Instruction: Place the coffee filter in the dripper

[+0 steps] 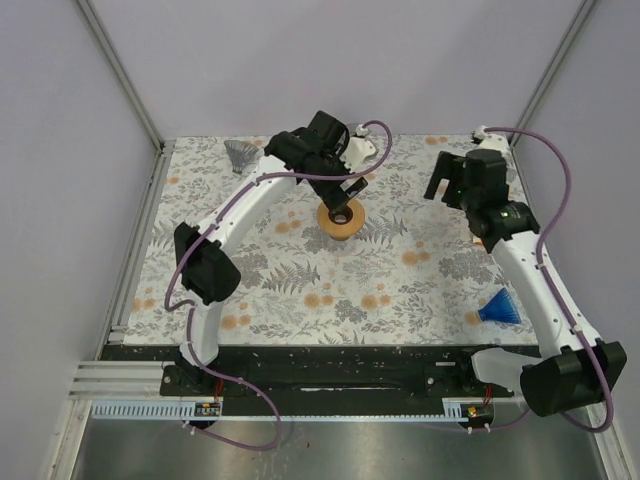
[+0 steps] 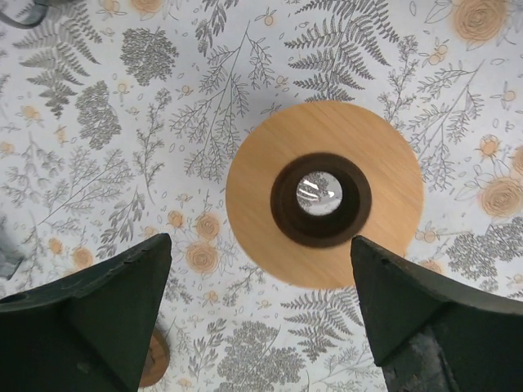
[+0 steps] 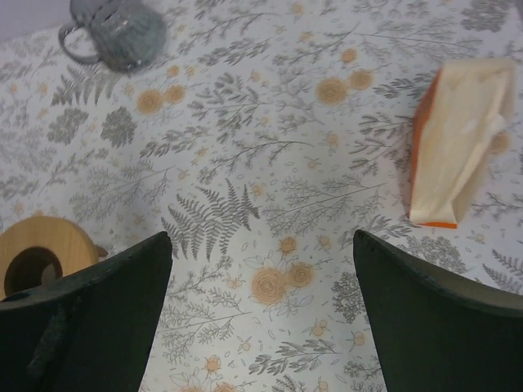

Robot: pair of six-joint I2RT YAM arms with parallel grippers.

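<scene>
Two tools stand released and empty; the filters lie untouched on the table point(image 3: 245, 106).
Left tool point(image 2: 260, 238) hangs straight above the wooden ring stand point(image 2: 384, 188), one finger to each side and gripping nothing. The stand sits flat with its hole facing up, seemingly ready to carry a dripper. Right tool point(image 3: 261, 234) is also spread wide and holds nothing. The coffee filter pack point(image 3: 458, 139) lies flat ahead of it, off beyond its right finger and well apart, likely awaiting pickup. Its long axis runs away from that tool, slightly slanted, with the orange-edged end nearest. The grey glass dripper point(image 3: 122, 33) stands far ahead-left of the right tool.
</scene>
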